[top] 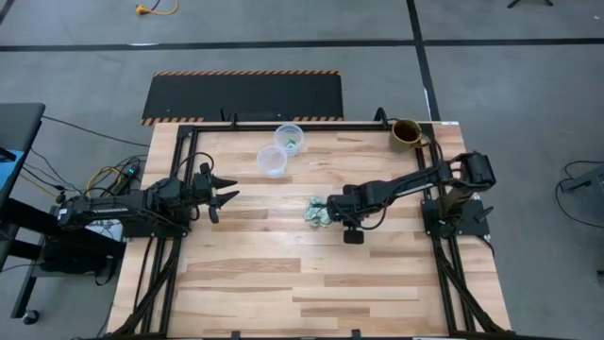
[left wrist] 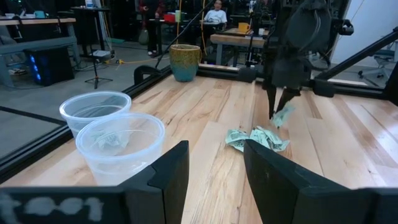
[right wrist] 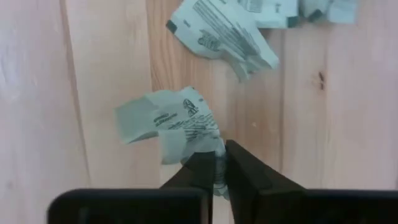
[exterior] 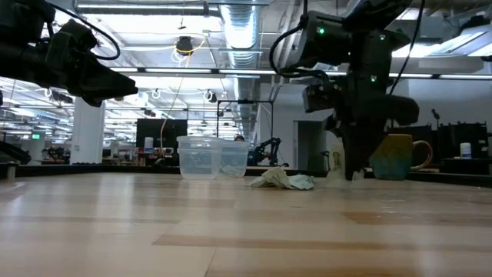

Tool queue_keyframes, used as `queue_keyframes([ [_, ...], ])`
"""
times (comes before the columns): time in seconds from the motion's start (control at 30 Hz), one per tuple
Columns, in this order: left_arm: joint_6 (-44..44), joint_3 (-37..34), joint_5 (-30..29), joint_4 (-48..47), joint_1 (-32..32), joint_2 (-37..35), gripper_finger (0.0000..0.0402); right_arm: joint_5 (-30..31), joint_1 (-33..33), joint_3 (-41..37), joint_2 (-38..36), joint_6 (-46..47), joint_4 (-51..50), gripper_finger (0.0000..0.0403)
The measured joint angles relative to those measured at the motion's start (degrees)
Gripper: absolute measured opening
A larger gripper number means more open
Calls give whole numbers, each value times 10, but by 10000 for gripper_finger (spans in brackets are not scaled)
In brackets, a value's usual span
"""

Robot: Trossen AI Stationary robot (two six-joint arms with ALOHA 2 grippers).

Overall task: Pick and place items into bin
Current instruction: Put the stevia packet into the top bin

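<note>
The items are small pale green-and-white wrapped pieces. A little pile [top: 316, 213] [left wrist: 258, 138] [exterior: 284, 181] lies on the wood at mid-table. My right gripper [top: 328, 205] [right wrist: 219, 155] [left wrist: 277, 111] stands just right of the pile, pointing down, shut on one piece [right wrist: 168, 121]. Two clear plastic cups [top: 289, 137] [top: 272, 161] stand near the far edge, and the farther one holds a piece [top: 293, 144]. My left gripper [top: 225, 195] [left wrist: 214, 158] hovers open over the table's left side, apart from everything. My right gripper pinches one wrapped piece between its two fingers at a crumpled corner [right wrist: 211, 149], coming from above and pointing down. The rest of the piece [left wrist: 283, 116] sticks out to one side of the fingertips, low over the table. Whether it still touches the wood, I cannot tell.
A brown mug [top: 406, 132] [exterior: 392, 158] stands at the far right corner. The cups [left wrist: 93, 109] [left wrist: 121, 146] sit between my left gripper and the far edge. Black frame rails [top: 311, 121] run along the table's edges. Bare wood [top: 311, 283] fills the near half.
</note>
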Motion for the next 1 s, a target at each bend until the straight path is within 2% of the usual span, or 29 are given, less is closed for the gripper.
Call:
queue_keyframes([
  [0.27,0,0,0,0,0,0,143,-2,10,0,-30,19,-11,33],
  [0.5,0,0,0,0,0,0,143,-25,16,3,-38,19,-8,8],
  [0.8,0,0,0,0,0,0,143,-33,15,4,-32,19,-5,78],
  [1.0,0,0,0,0,0,0,143,-33,15,4,-32,24,-5,79],
])
